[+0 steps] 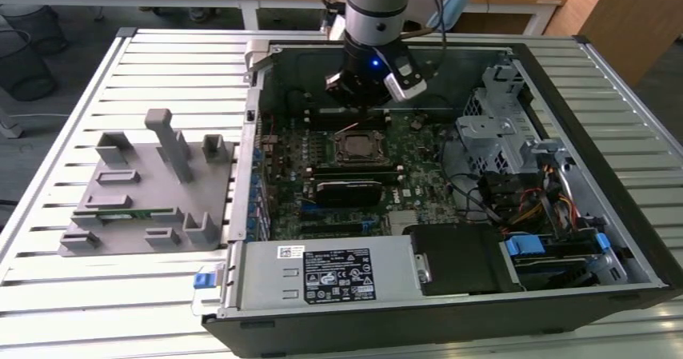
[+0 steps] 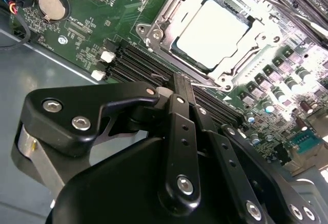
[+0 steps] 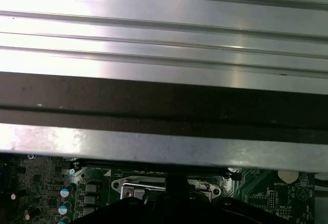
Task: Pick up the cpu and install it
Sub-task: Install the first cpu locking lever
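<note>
The cpu (image 2: 212, 32), a flat square chip with a shiny white top, lies inside the metal socket frame (image 2: 154, 32) on the green motherboard (image 1: 417, 147). In the exterior view the socket (image 1: 356, 145) sits mid-board in the open computer case. My gripper (image 2: 178, 80) hangs just above the board beside the socket, over the black memory slots (image 2: 133, 62). Its black fingers are pressed together with nothing between them. The exterior view shows the gripper (image 1: 361, 107) on the far side of the socket.
A black heatsink block (image 1: 347, 191) lies on the board nearer than the socket. A drive cage (image 1: 497, 123) and cables fill the case toward the exterior view's right. A grey parts fixture (image 1: 149, 187) stands on the slatted table outside. The case wall (image 3: 164, 101) rises close by.
</note>
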